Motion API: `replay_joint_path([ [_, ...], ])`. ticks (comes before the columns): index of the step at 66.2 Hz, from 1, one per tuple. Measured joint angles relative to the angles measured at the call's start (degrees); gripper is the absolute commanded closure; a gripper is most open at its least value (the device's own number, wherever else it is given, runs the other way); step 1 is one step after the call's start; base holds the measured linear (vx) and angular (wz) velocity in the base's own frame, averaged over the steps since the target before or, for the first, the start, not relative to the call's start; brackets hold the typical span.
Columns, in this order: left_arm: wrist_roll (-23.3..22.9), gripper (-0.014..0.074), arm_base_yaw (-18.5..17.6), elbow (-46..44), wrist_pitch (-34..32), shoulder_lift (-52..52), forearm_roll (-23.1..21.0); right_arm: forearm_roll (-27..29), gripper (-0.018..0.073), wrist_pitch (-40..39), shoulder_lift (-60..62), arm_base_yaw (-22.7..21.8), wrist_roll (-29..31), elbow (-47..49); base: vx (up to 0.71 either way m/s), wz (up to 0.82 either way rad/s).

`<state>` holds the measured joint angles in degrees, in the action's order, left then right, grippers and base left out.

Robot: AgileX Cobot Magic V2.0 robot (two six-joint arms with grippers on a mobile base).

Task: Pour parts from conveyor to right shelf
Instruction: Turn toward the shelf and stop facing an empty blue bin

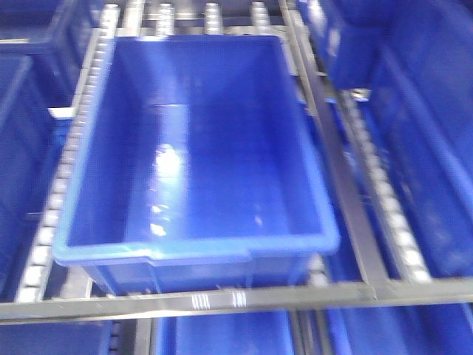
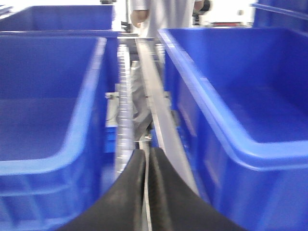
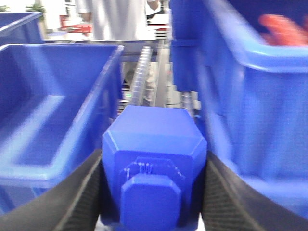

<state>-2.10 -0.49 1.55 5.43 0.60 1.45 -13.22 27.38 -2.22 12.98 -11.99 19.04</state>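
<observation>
We see one blue part (image 3: 154, 137) held in the right gripper (image 3: 154, 197). Its black jaws are partway open, pressed against the part's left and right sides, and the stud end is nearest the wrist camera. The part sits between a left bin (image 3: 53, 173) and a right bin (image 3: 240, 53). The right bin holds something orange-red (image 3: 284, 26), too blurred to name. Beyond the part a roller lane (image 3: 140, 77) of the shelf (image 1: 222, 299) runs toward the far side, where a person in white (image 3: 120, 19) stands.

The left gripper (image 2: 147, 192) has its jaws pressed together with nothing between them. It points along a steel rail (image 2: 159, 106) beside a line of rollers (image 2: 124, 96), with a wide bin (image 2: 231, 139) on its right and a second bin (image 2: 53, 166) on its left.

In the front view a large bin (image 1: 199, 250) rests on the shelf's rollers, with more blue bins to the left, the right and nearer.
</observation>
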Motion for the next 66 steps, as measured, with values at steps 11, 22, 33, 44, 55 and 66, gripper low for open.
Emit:
replay_joint_path([
  [11,0.0,0.0603,0.0,0.0,0.0,0.0,0.0,0.0,0.0564,0.0,0.0,0.0,0.0,0.0,0.16,0.15],
  [22,0.0,0.0603,0.0,0.0,0.0,0.0,0.0,0.0,0.0564,0.0,0.0,0.0,0.0,0.0,0.17,-0.02],
  [33,0.0,0.0603,0.0,0.0,0.0,0.0,0.0,0.0,0.0564,0.0,0.0,0.0,0.0,0.0,0.15,-0.03],
  [44,0.0,0.0603,0.0,0.0,0.0,0.0,0.0,0.0,0.0564,0.0,0.0,0.0,0.0,0.0,0.12,-0.02],
  [55,0.0,0.0603,0.0,0.0,0.0,0.0,0.0,0.0,0.0564,0.0,0.0,0.0,0.0,0.0,0.10,0.00],
  [66,0.0,0.0603,0.0,0.0,0.0,0.0,0.0,0.0,0.0564,0.0,0.0,0.0,0.0,0.0,0.08,0.03],
])
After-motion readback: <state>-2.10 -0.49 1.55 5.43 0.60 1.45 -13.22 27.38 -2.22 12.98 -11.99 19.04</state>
